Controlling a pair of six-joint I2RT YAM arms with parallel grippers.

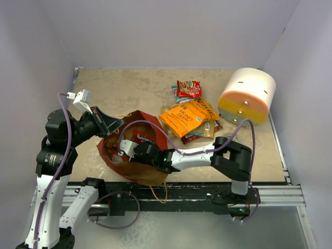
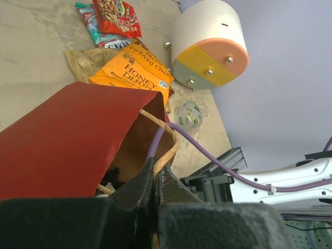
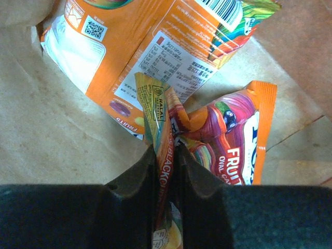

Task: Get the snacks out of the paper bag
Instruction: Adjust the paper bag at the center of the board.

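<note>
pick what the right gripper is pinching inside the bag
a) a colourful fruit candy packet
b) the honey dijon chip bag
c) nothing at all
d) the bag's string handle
a: the right wrist view shows the right gripper closed on the crumpled edge of a fruit candy packet, which lies on the brown inside of the paper bag.
</note>
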